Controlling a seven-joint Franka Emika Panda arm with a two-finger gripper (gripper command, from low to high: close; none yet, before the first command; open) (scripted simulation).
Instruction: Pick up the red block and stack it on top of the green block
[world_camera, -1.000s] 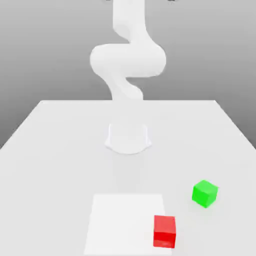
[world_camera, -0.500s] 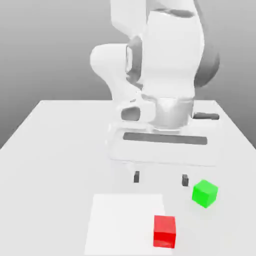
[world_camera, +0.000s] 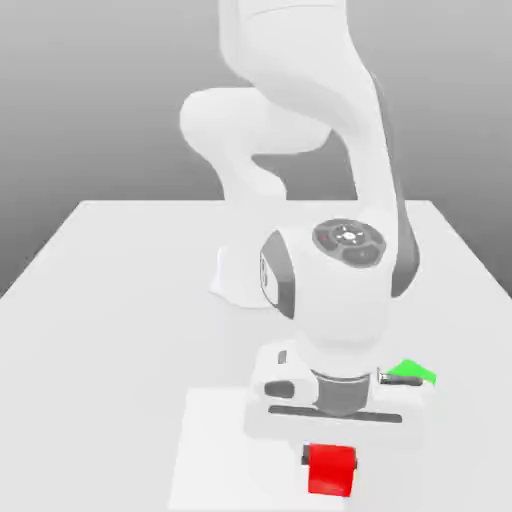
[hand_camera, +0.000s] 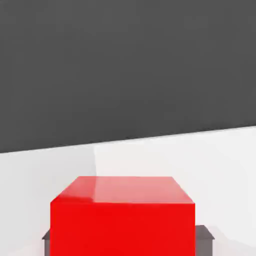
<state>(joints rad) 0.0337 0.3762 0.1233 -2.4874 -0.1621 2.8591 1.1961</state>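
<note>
**Inspector:** Where is the red block (world_camera: 330, 470), and why there?

**Assistant:** It sits on the table (world_camera: 120, 300), on the paler square patch (world_camera: 215, 440) near the front edge, at that patch's corner on the exterior view's right. The claw (world_camera: 330, 462) is down over it, and a dark fingertip (world_camera: 305, 458) shows tight against the side facing the exterior view's left. In the hand view the red block (hand_camera: 122, 217) stands square between two dark pads (hand_camera: 205, 236), one at each flank.

**Inspector:** Claw state?

**Assistant:** Drawn in and pinching the red block, a pad on each of two opposite faces. The fingers sit high on the cube, which I judge gives a firm, level hold for lifting.

**Inspector:** Is it off the table yet?

**Assistant:** It appears to rest on the table, though the hand hides its top and the underside is hard to read.

**Inspector:** And the green block (world_camera: 412, 373)?

**Assistant:** On the table behind the hand, toward the exterior view's right, near the red block but not touching it. Only its top corner clears the hand. Nothing is on it, so stacking is not yet done.

**Inspector:** Next requirement?

**Assistant:** In my judgement, a straight lift, then a short carry over the green block.
</note>
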